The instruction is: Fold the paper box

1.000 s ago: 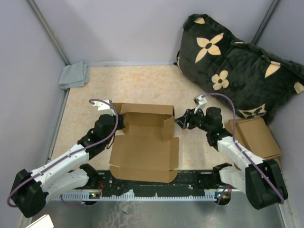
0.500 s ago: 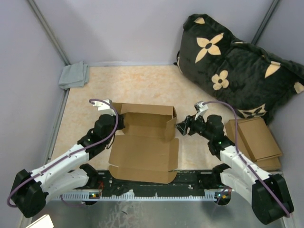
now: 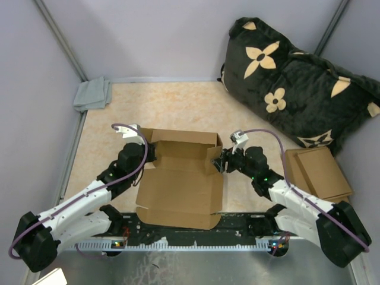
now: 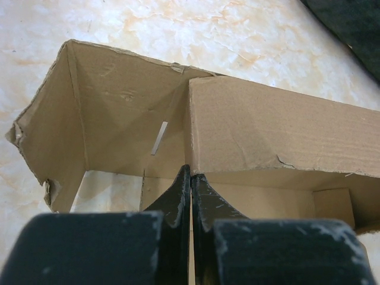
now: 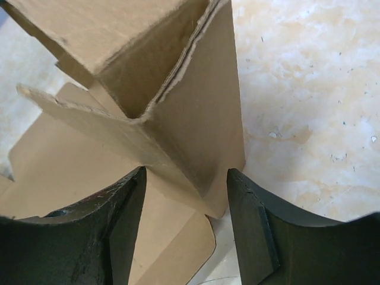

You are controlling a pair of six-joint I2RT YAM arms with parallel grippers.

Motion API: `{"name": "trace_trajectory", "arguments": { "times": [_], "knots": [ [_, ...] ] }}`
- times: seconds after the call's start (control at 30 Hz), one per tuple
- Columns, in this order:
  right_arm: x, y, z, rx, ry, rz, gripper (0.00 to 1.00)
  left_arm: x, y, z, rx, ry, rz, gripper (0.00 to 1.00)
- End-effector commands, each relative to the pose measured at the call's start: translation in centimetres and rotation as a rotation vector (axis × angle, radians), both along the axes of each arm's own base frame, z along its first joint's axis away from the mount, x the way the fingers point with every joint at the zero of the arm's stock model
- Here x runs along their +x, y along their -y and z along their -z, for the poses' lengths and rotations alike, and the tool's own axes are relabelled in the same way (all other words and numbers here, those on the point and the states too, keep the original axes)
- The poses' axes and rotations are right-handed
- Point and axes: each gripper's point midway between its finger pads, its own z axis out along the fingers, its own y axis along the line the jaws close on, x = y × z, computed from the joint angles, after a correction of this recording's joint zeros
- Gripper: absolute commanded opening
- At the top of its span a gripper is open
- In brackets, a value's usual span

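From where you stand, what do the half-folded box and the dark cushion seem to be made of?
The paper box looks like plain brown corrugated cardboard, matte: its rough cut edges show layers. The cushion seems plush fabric, maybe velvet: a dark, fuzzy surface with tan flower shapes.

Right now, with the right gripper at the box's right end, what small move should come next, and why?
Probably close the right gripper on the upright end flap of the paper box: the gripper stands open astride that flap, and the shut left gripper is at the opposite end.
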Motion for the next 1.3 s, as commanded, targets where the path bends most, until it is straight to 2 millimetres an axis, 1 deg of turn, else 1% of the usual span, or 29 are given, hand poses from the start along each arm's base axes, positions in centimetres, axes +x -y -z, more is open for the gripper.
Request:
{"name": "trace_trajectory", "arguments": {
  "times": [0.0, 0.1, 0.2, 0.37, 0.47, 0.67, 0.83, 1.07, 1.13, 1.17, 1.2, 1.27],
  "knots": [
    [2.8, -0.3, -2.3, -0.015, 0.127, 0.096, 0.57, -0.6, 0.1, 1.5, 0.024, -0.047, 0.027, 0.0],
    [3.4, -0.5, -2.4, -0.024, 0.157, 0.126, 0.57, -0.7, 0.2, 1.6, 0.027, -0.05, 0.032, 0.0],
    [3.9, -0.8, -3.2, -0.035, 0.209, 0.14, 0.57, -0.7, 0.2, 1.7, 0.029, -0.051, 0.035, 0.0],
    [4.0, -1.9, -4.6, -0.022, 0.272, 0.094, 0.56, -0.7, 0.4, 1.7, 0.033, -0.051, 0.044, 0.0],
    [4.1, -2.4, -4.9, -0.025, 0.288, 0.078, 0.55, -0.7, 0.6, 1.8, 0.036, -0.056, 0.052, 0.0],
    [4.5, -2.8, -4.2, -0.054, 0.296, 0.079, 0.53, -0.7, 1.2, 2.0, 0.035, -0.06, 0.085, 0.0],
    [5.4, -2.9, -3.6, -0.082, 0.296, 0.126, 0.47, -0.7, 1.4, 1.9, 0.037, -0.059, 0.096, 0.0],
    [6.6, -2.4, -3.1, -0.11, 0.309, 0.209, 0.46, -0.8, 1.2, 1.6, 0.04, -0.051, 0.091, 0.0],
    [6.8, -2.4, -3.1, -0.107, 0.312, 0.22, 0.43, -0.8, 1.1, 1.6, 0.04, -0.051, 0.091, 0.0],
    [6.9, -2.2, -3.0, -0.108, 0.31, 0.231, 0.39, -0.8, 1.2, 1.6, 0.04, -0.051, 0.091, 0.0],
    [7.1, -2.2, -2.9, -0.11, 0.309, 0.24, 0.33, -0.8, 1.2, 1.6, 0.039, -0.05, 0.093, 0.0],
    [7.4, -1.8, -2.8, -0.114, 0.3, 0.28, 0.18, -0.8, 1.2, 1.5, 0.039, -0.05, 0.095, 0.0]
  ]
}}
